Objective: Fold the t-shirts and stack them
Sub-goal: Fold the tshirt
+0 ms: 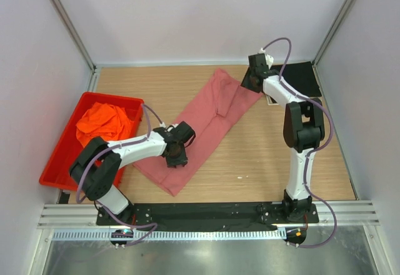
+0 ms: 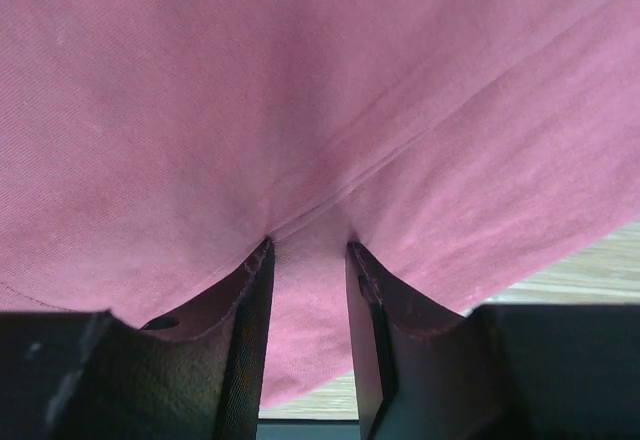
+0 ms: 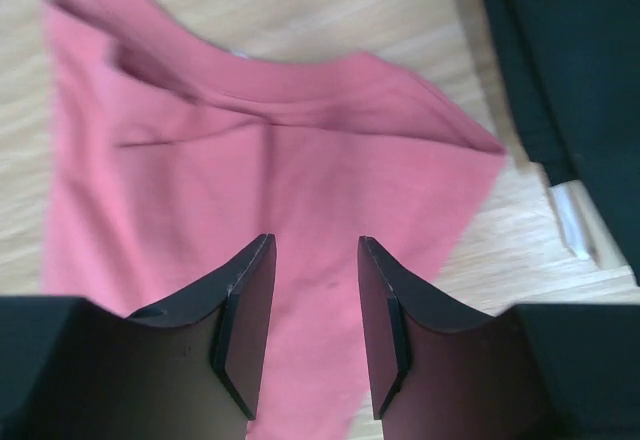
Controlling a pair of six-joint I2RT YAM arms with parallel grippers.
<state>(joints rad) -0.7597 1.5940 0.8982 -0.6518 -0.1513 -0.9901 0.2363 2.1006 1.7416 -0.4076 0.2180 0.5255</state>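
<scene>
T-shirt (image 1: pixel 209 122), rose-red, long diagonal strip, creased

A plain dusty rose-red cloth t-shirt (image 1: pixel 206 125), one even tone with matching stitched seams, shows against the pale wooden table (image 1: pixel 256 156), whose honey-coloured top carries fine straight grain. A bright orange cloth t-shirt (image 1: pixel 105 120), also without print, glows against the rigid red plastic tray (image 1: pixel 55 169). At the far right corner, a solid black cloth t-shirt (image 1: pixel 301 78). The two-tone robot arms (image 1: pixel 134 150) pair white links with black joints, trailed by lilac cables (image 1: pixel 284 44); the left gripper (image 2: pixel 308 250) and right gripper (image 3: pixel 315 245) are matt black, like the flat metal base plate (image 1: pixel 206 212). The enclosure walls (image 1: pixel 187 19) are pale, patternless grey-white.
</scene>
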